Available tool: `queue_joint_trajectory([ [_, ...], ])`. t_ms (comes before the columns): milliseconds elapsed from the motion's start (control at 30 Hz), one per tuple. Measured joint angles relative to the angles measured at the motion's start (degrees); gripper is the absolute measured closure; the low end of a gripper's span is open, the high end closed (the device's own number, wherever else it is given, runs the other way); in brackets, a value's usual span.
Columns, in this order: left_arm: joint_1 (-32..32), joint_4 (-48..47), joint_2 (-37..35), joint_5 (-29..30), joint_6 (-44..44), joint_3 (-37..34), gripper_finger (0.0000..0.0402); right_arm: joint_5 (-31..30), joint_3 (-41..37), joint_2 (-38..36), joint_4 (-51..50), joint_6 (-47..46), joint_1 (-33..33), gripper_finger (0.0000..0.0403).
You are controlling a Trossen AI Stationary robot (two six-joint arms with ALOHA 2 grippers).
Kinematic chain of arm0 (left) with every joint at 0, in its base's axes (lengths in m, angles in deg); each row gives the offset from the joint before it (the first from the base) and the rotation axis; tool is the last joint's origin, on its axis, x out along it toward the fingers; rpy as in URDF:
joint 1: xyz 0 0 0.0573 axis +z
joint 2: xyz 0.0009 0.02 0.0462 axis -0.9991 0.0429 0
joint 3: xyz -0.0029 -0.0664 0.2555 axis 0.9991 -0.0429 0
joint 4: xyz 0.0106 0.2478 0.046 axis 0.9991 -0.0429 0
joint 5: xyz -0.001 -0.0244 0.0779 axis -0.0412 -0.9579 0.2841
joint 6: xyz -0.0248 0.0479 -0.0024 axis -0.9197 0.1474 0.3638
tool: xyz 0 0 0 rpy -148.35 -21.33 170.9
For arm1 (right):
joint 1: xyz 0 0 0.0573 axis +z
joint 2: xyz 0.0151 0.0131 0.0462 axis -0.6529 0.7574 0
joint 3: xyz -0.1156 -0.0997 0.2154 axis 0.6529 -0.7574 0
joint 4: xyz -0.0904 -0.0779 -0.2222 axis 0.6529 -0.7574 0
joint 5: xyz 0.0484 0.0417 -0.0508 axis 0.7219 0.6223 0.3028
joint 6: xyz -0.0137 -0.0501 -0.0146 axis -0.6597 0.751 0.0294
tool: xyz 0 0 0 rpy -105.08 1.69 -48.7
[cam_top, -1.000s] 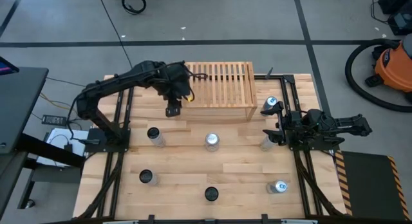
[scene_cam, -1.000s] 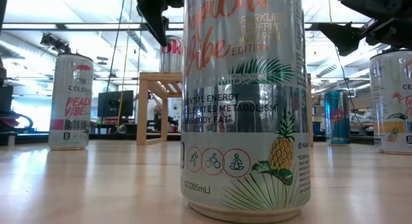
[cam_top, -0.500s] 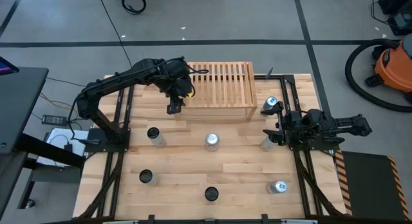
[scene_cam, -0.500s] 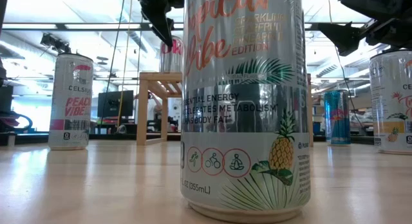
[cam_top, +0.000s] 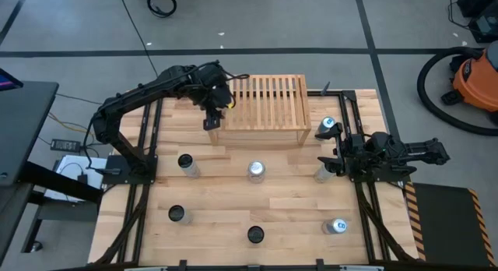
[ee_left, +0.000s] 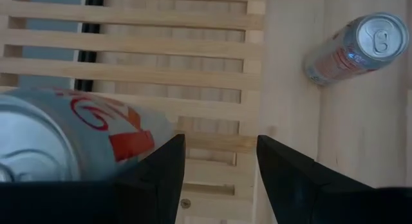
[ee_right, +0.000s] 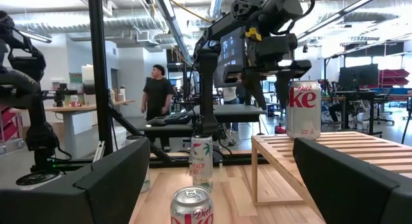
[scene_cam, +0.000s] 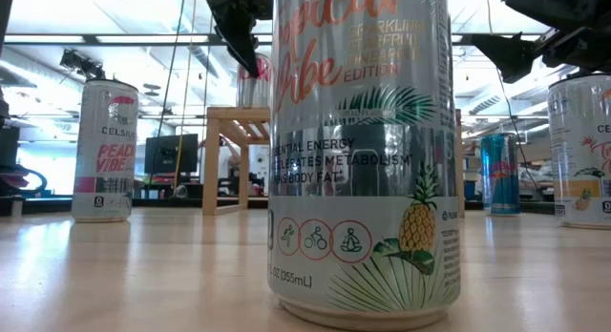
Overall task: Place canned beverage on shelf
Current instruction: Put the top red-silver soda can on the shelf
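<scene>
A silver-and-red canned beverage (ee_right: 303,111) stands upright on the left end of the light-wood shelf (cam_top: 268,103). From above it is hidden under the left wrist. My left gripper (cam_top: 212,121) hangs over the shelf's front-left edge, just in front of the can (ee_left: 71,121). It is half open, and only shelf slats (ee_left: 193,50) show in the gap between its fingers. Whether a finger touches the can I cannot tell. My right gripper (cam_top: 331,163) waits raised at the table's right side, open, with another can (ee_right: 191,205) standing just ahead of it.
Several more cans stand on the tabletop: (cam_top: 184,162), (cam_top: 255,170), (cam_top: 177,215), (cam_top: 255,234), (cam_top: 336,226) and a blue-topped one (cam_top: 327,124) right of the shelf. One can (scene_cam: 361,151) fills the low view. A person (ee_right: 156,102) stands in the room beyond.
My left gripper has moved toward the table's back, from in front of the shelf to over its front-left edge. The right arm has not moved.
</scene>
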Motion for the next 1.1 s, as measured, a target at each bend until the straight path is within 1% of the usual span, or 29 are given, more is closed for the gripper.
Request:
queue_joint_trajectory([
  [467, 3.3, -0.1, 0.0, -0.2, 1.6, 0.0, 0.0210, 0.0, 0.0, 0.0, 0.0, 0.0, 0.0, 0.0010],
  [733, 5.3, 1.0, 2.6, -0.3, 2.7, 0.2, 0.0210, 0.0, 0.0, 0.0, 0.0, 0.0, 0.0, 0.0010],
  [867, 5.6, 1.1, 3.7, 0.4, 3.3, 0.0, 0.0210, 0.0, 0.0, 0.0, 0.0, 0.0, 0.0, 0.0010],
  [1100, 5.9, 0.9, 3.5, 0.9, 2.3, 0.0, 0.0210, 0.0, 0.0, 0.0, 0.0, 0.0, 0.0, 0.0010],
])
